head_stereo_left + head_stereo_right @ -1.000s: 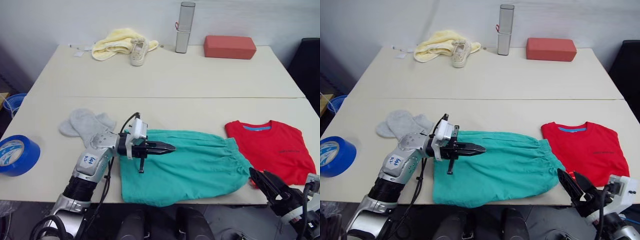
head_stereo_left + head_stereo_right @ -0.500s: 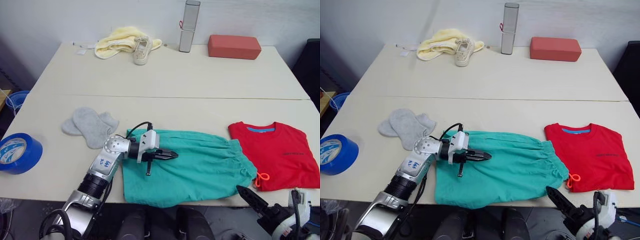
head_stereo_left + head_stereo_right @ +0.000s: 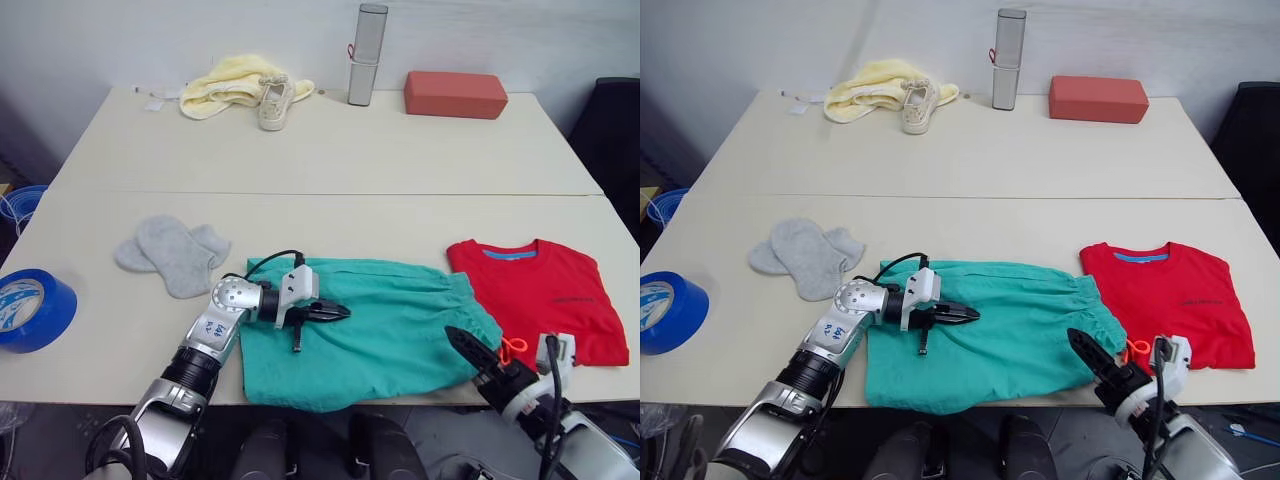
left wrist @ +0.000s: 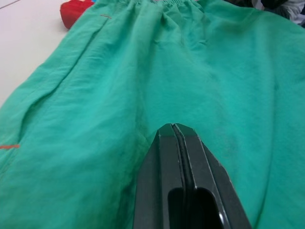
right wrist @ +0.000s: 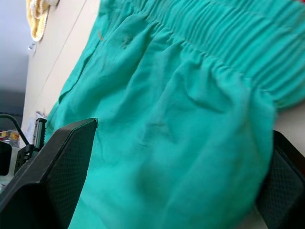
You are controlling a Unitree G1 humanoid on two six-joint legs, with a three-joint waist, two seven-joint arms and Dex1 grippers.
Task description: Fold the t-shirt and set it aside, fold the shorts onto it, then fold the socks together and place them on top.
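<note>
I see my left gripper pressed closed, empty, low over the shorts spread at the table's near edge. My right gripper gapes wide by their waistband, beside the t-shirt; the socks lie left.

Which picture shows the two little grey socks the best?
The right eye view: the two light grey knit socks lie whole and overlapping on the beige table, left of the teal-green fabric shorts. The left eye view shows them much the same. The wrist views look at the shorts.
</note>
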